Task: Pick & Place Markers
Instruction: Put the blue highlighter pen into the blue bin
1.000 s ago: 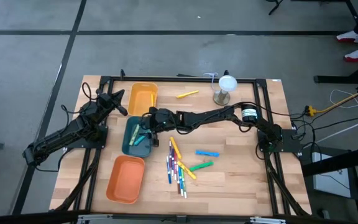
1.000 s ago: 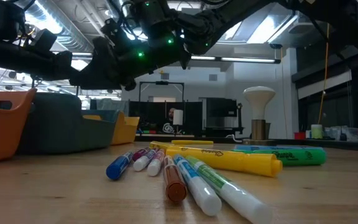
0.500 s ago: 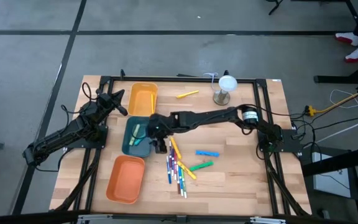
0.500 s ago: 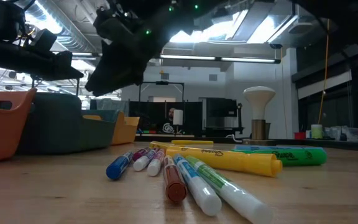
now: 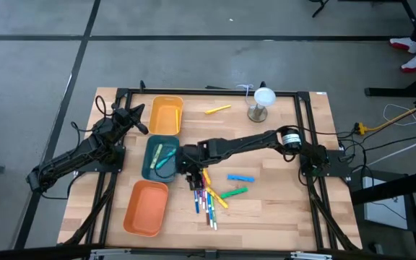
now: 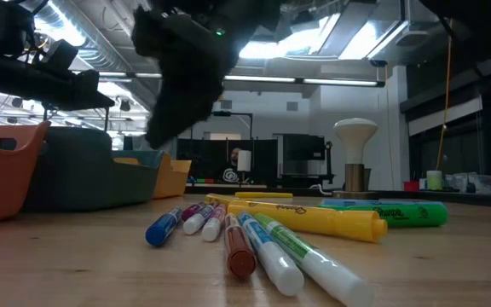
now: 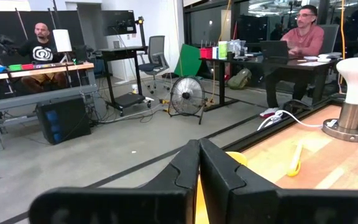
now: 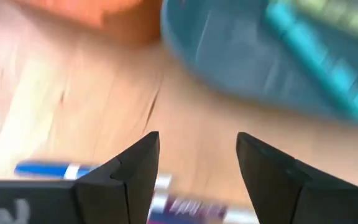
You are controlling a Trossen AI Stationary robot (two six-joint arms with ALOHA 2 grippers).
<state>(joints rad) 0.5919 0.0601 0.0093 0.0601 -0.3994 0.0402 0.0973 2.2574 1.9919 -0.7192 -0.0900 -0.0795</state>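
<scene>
Markers (image 5: 206,193) lie clustered, multicolored, beneath the right gripper's (image 5: 191,175) spread, empty jaws.

markers: loose cluster (image 5: 206,193) of thin sticks lying flat on wood, fanned lengthwise | yellow highlighter (image 6: 314,219) lying across cluster | light blue (image 5: 240,177) and green (image 5: 234,193) just beside | lone yellow (image 5: 218,110) well apart | two in teal tray (image 5: 163,157)

The high view looks straight down on the whole desk (image 5: 280,206). The low view sits at desk height, close to the markers (image 6: 254,234), facing the room. Both share those markers (image 5: 206,191). The left wrist view looks forward, the right one down at the desk.
</scene>
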